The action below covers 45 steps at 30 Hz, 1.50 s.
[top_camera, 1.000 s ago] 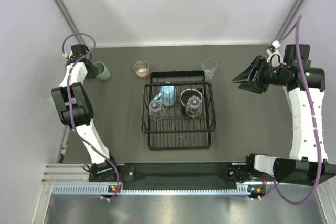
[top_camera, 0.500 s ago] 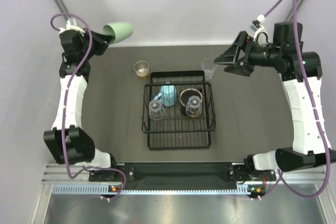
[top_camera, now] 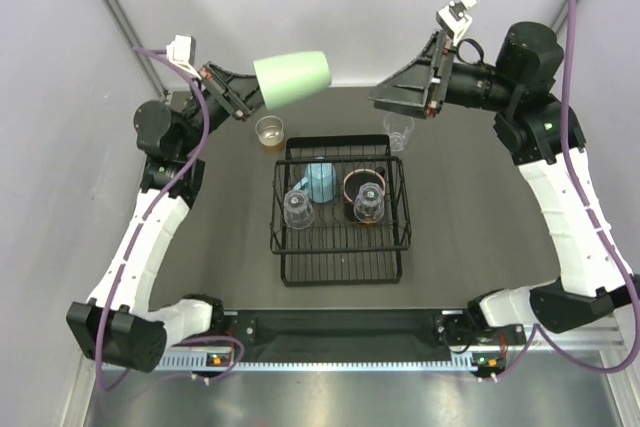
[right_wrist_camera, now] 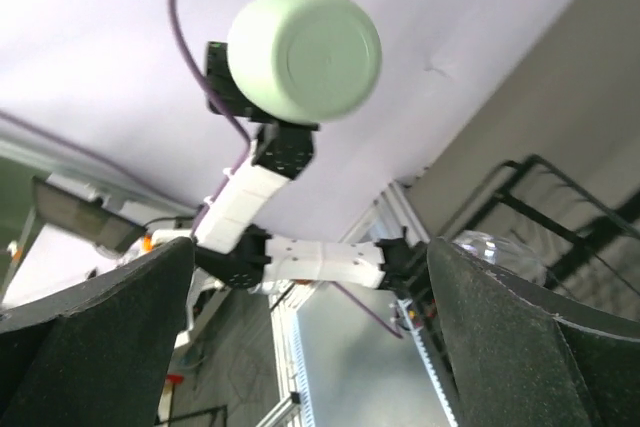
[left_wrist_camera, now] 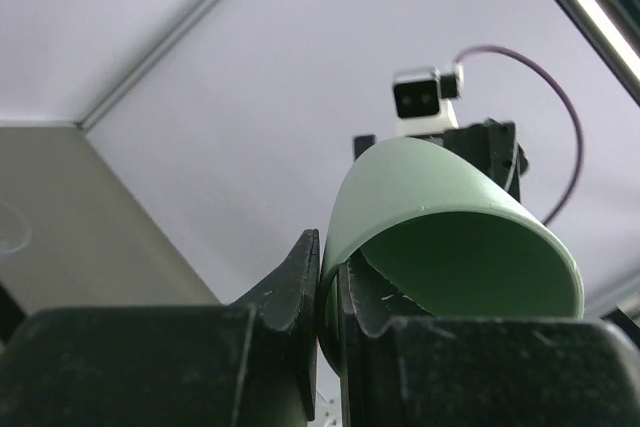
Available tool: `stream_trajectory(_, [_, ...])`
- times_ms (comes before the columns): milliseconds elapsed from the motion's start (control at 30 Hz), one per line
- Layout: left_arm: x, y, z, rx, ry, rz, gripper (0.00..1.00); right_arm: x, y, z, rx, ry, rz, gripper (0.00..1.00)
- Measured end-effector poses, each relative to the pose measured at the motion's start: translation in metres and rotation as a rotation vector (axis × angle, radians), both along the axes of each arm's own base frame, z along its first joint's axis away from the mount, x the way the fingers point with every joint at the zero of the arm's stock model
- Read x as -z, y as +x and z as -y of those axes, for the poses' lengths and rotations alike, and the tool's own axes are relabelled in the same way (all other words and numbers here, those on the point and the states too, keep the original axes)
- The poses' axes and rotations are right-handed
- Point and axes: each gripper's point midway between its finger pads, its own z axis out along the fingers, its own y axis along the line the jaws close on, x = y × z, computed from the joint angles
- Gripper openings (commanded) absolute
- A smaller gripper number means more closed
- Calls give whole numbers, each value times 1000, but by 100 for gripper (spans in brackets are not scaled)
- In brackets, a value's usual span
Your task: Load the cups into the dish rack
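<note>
My left gripper (top_camera: 248, 97) is shut on the rim wall of the pale green tumbler (top_camera: 292, 76) and holds it on its side, high above the table's back left. In the left wrist view the fingers (left_wrist_camera: 300, 277) pinch the tumbler (left_wrist_camera: 450, 217), one inside and one outside. My right gripper (top_camera: 382, 99) is raised and open, facing the tumbler's base (right_wrist_camera: 305, 54) with a gap between them. The black dish rack (top_camera: 340, 265) holds a light blue mug (top_camera: 320, 179), an upturned clear glass (top_camera: 297, 209) and a brown cup (top_camera: 350, 185) with a clear glass (top_camera: 368, 205).
On the table behind the rack stand a tan-brown cup (top_camera: 270, 131) and a clear plastic glass (top_camera: 398, 130), the latter partly under my right gripper. Pale walls close in the back and both sides. The rack's front half (top_camera: 340, 247) has no cups.
My left arm lifted the green tumbler off the table and swung it up and right. My right arm rose and swung left toward it while its jaws opened wide.
</note>
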Motion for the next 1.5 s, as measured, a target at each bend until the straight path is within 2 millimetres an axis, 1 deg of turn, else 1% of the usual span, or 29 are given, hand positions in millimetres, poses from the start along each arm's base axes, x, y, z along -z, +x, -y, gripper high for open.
stream_trajectory(67, [-7, -19, 8, 50, -12, 35, 0, -11, -9, -11, -38, 39, 18, 100])
stream_trajectory(167, [-14, -38, 10, 81, -33, 74, 0, -23, -24, -27, -100, 79, 41, 100])
stream_trajectory(267, [-17, -49, 11, 98, -51, 94, 0, -27, -33, -41, -138, 95, 46, 100])
stream_trajectory(367, [-16, -56, 11, 109, -61, 98, 0, -27, -31, -51, -148, 100, 36, 100])
stream_trajectory(467, [-12, -60, 12, 121, -67, 83, 0, -23, -26, -63, -150, 99, 26, 100])
stream_trajectory(567, [-12, -62, 14, 130, -71, 81, 0, -19, -23, -72, -150, 96, 15, 97])
stream_trajectory(700, [-10, -66, 17, 142, -74, 78, 0, -15, -18, -79, -144, 93, 1, 91])
stream_trajectory(800, [-10, -68, 18, 147, -74, 79, 0, -17, -19, -82, -146, 101, 6, 88])
stream_trajectory(967, [-8, -72, 21, 160, -76, 75, 0, -24, -24, -85, -162, 123, 12, 84])
stream_trajectory(1100, [-7, -73, 22, 162, -77, 72, 0, -29, -28, -86, -175, 139, 24, 76])
stream_trajectory(1333, [-9, -74, 22, 162, -85, 80, 0, -30, -31, -89, -190, 152, 24, 73])
stream_trajectory(1367, [-10, -75, 23, 164, -85, 83, 0, -31, -32, -90, -193, 154, 25, 71])
stream_trajectory(1400, [-10, -75, 23, 165, -87, 86, 0, -30, -32, -91, -194, 155, 25, 63])
stream_trajectory(1467, [-12, -76, 23, 166, -91, 90, 0, -31, -32, -91, -197, 158, 25, 51])
stream_trajectory(1500, [-12, -76, 23, 164, -94, 92, 0, -31, -32, -91, -197, 161, 25, 38])
